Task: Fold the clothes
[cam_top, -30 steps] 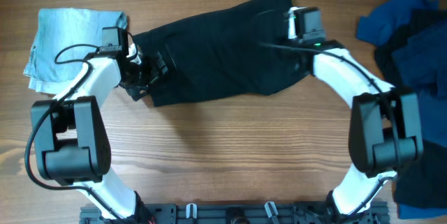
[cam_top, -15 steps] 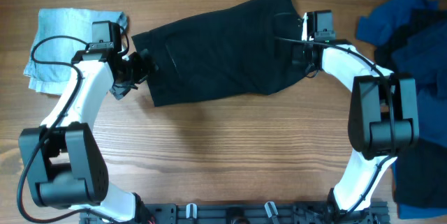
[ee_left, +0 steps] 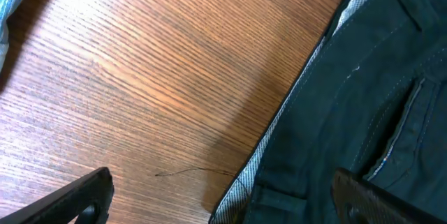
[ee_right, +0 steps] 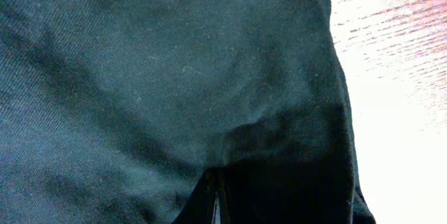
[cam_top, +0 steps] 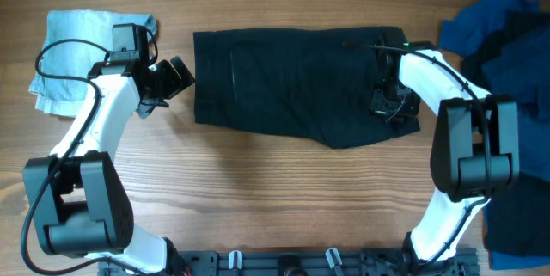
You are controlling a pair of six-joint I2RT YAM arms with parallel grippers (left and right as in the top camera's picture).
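Denim piece [cam_top: 82,48], pale blue, sits far left on the table [cam_top: 275,199]. Next we've got the left gripper [cam_top: 174,76] spread wide just off the left edge of the black shorts [cam_top: 292,82], holding nothing. They lie flat mid-table, and the right gripper [cam_top: 388,104] pinches their right end tight. Far right we see heaped blue garments [cam_top: 503,35].
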